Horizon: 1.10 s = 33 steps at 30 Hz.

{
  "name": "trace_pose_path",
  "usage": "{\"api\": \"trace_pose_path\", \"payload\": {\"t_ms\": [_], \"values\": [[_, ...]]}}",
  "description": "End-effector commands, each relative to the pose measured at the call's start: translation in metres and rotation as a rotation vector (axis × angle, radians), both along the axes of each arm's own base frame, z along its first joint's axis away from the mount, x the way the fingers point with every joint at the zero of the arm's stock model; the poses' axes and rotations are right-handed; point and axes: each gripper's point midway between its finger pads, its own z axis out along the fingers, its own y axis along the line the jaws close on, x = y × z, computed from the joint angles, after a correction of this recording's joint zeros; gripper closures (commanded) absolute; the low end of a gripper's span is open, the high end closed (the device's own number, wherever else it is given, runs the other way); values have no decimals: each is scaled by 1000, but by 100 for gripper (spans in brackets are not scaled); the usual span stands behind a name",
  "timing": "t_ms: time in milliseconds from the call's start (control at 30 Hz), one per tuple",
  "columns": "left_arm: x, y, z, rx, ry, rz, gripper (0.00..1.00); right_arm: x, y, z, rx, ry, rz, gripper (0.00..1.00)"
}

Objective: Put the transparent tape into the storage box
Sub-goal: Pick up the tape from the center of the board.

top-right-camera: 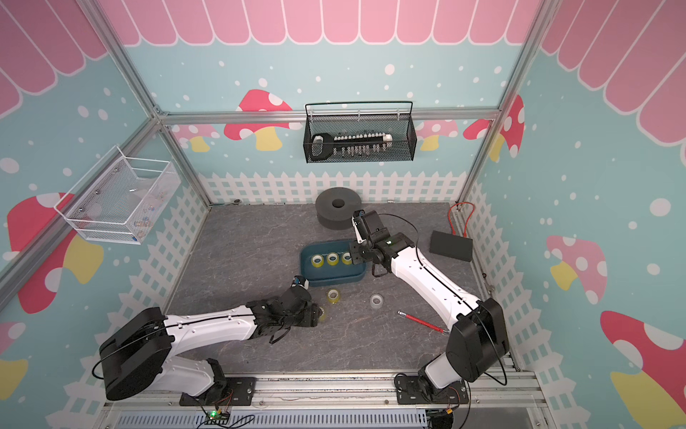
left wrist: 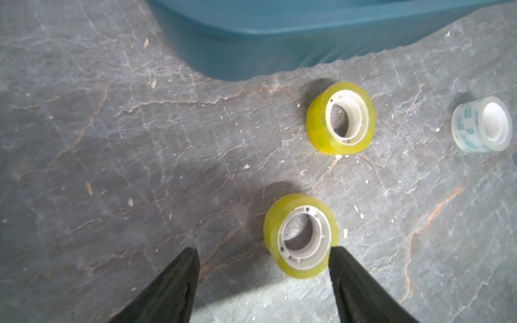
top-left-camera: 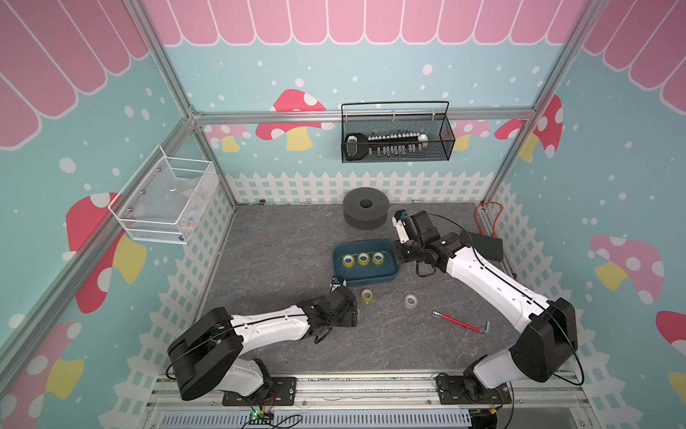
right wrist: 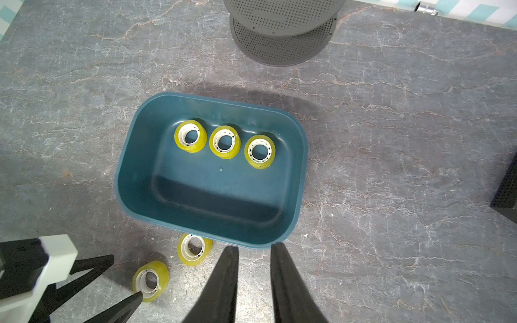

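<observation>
Storage box (right wrist: 218,190) sits mid-counter (left wrist: 112,139), open top. Three yellowish transparent tape rolls (right wrist: 223,155) lie flat in a row along one long wall inside, core holes up. They are packed to one side, likely to leave the rest of the floor free for more. Outside on the counter: the nearest roll (left wrist: 271,229) lies flat, well short of the box. A second yellowish roll (left wrist: 316,125) lies near the box's outer wall. A clear roll (left wrist: 470,125) lies farther along, apart from both. Left gripper (left wrist: 263,250) is low at the nearest roll, jaws spread wide, nothing clamped. One finger touches the roll's outer band and the opposite finger stands well clear, so the roll sits off-centre in the gap. The wide spread suits a flat roll taken across its outer band. Closing from here would probably shove it sideways before pinching. Right gripper (right wrist: 254,249) hangs above the box's rim, jaws parted only narrowly, empty. I judge it parked there, out of the left arm's way. Step in hand, by my reading: pick-up of a fourth roll, with three rolls not yet in the box.
</observation>
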Motion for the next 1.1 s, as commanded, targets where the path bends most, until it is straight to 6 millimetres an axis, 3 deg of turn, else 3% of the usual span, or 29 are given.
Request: {"api": "trace_pose_path", "payload": {"t_ms": [0, 533, 800, 1067], "values": [[3, -6, 2, 20, -15, -4, 29, 0, -5, 3, 6, -15, -11, 74], [-2, -13, -14, 66, 23, -27, 52, -2, -15, 0, 11, -16, -23, 75], [-2, -16, -24, 98, 37, -39, 59, -1, -21, 5, 18, -29, -35, 75], [-1, -19, -26, 98, 47, -39, 77, -2, -26, 9, 23, -39, -46, 75]]}}
